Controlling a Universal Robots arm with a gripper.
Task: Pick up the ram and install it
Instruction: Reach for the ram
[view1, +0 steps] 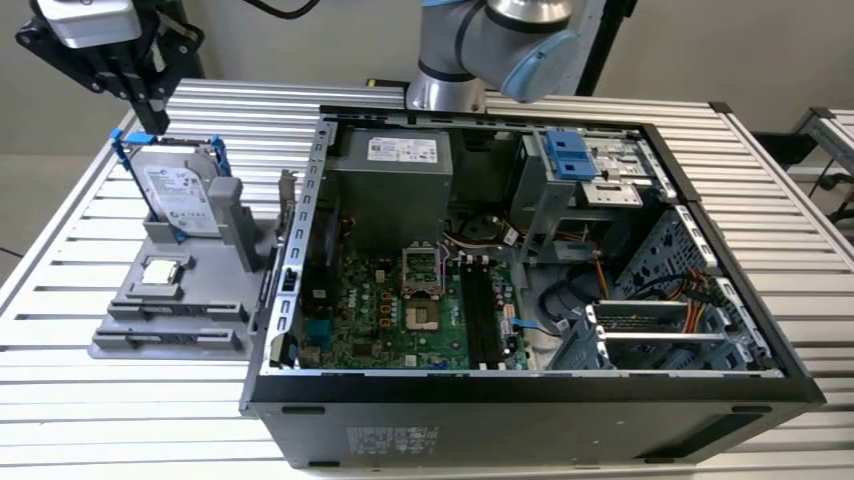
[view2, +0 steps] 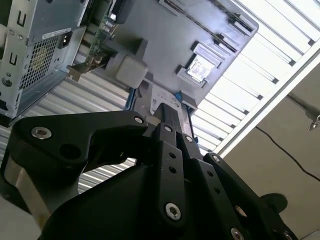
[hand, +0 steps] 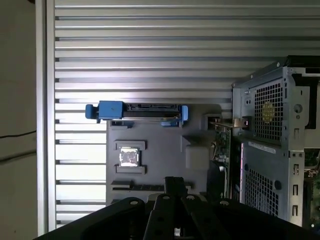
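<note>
The ram (view1: 174, 338) lies well apart from the end effector (view1: 154, 120).

The ram (view1: 174, 338) is a long, narrow, thin stick, dark bluish. It lies lengthwise along one end edge of the gray holder (view1: 127, 300), outside the computer case and not installed. It is well apart from the gripper (view1: 150, 125), which hangs above the holder's opposite end; there is no contact.

The worktop (view1: 134, 420) is ribbed bare metal, bright and smooth. The holder (view1: 200, 300) looks like matt grey plastic. The hard drive (view1: 180, 195) is shiny silver metal with blue plastic rails (hand: 110, 110). The end effector (hand: 173, 182) is matt black.
</note>
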